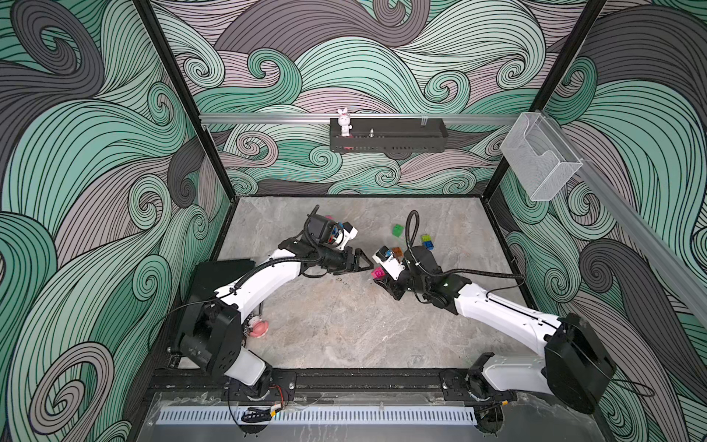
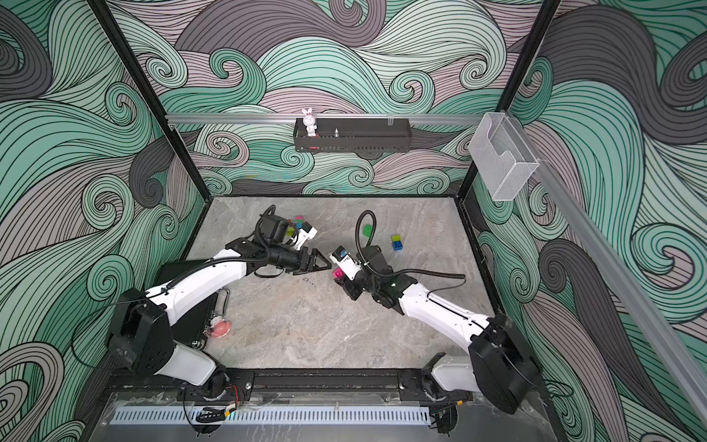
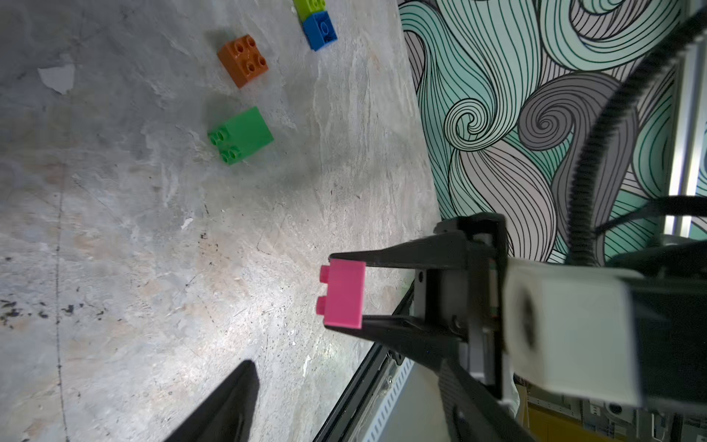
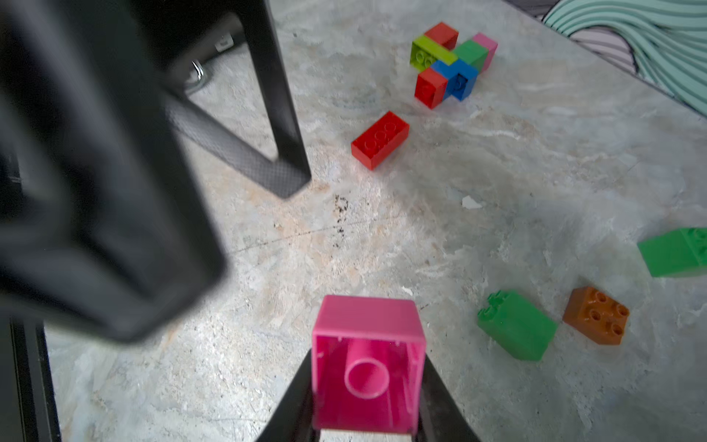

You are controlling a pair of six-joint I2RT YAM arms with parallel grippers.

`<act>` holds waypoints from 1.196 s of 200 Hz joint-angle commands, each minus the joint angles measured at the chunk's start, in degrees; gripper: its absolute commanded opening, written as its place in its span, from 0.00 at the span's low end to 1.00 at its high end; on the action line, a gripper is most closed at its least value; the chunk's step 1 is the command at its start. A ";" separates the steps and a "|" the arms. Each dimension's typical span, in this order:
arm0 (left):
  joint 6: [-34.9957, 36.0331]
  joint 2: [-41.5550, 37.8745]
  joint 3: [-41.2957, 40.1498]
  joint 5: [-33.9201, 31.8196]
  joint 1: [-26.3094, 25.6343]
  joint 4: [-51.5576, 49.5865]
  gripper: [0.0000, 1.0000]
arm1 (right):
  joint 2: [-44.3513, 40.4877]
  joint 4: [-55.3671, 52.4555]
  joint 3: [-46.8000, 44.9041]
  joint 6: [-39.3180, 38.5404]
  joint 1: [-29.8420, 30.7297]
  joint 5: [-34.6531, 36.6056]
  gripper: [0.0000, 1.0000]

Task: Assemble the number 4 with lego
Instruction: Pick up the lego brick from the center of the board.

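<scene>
nearest, about mid tabletop, find the right gripper point(image 1: 379, 276) clamped on 2 opposite side walls of a pink brick point(image 3: 342, 292), with the studs aimed down and across in front of the left gripper point(image 1: 365, 262) and the hollow underside turned back toward the right wrist. just beside it, toward the left edge, see the left gripper with fingers apart and empty, tips near the studs but not touching. probably a handover or a re-grip; would call for closing across the brick's 2 free walls, not the pinched ones. farther on, note a loose red brick point(image 4: 380, 139) lying flat, studs up. beyond that, near the far edge, spot the part-built figure point(image 4: 453, 61) of red, lime, green, blue and pink bricks, plainly nearer the left arm than the right. toward the right edge, well apart from that build, find an orange brick point(image 3: 243, 59), a green brick point(image 3: 241, 136) on its side and a lime-and-blue pair point(image 3: 317, 23).
</scene>
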 commanded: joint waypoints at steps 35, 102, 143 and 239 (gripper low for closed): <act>1.28 2.34 4.12 2.65 -1.93 -3.21 0.67 | -2.45 6.14 -0.61 -1.19 1.01 -4.12 0.28; 0.41 3.24 4.48 1.80 -2.16 -2.07 0.49 | 1.25 6.42 2.81 -5.45 3.20 -6.96 0.27; 0.66 3.09 4.54 3.93 -2.22 -1.72 0.29 | 2.65 7.89 3.59 -3.76 3.39 -5.03 0.27; 4.53 1.79 6.45 -13.00 -2.22 -9.35 0.00 | 1.69 5.71 3.49 -1.39 2.81 -5.40 0.63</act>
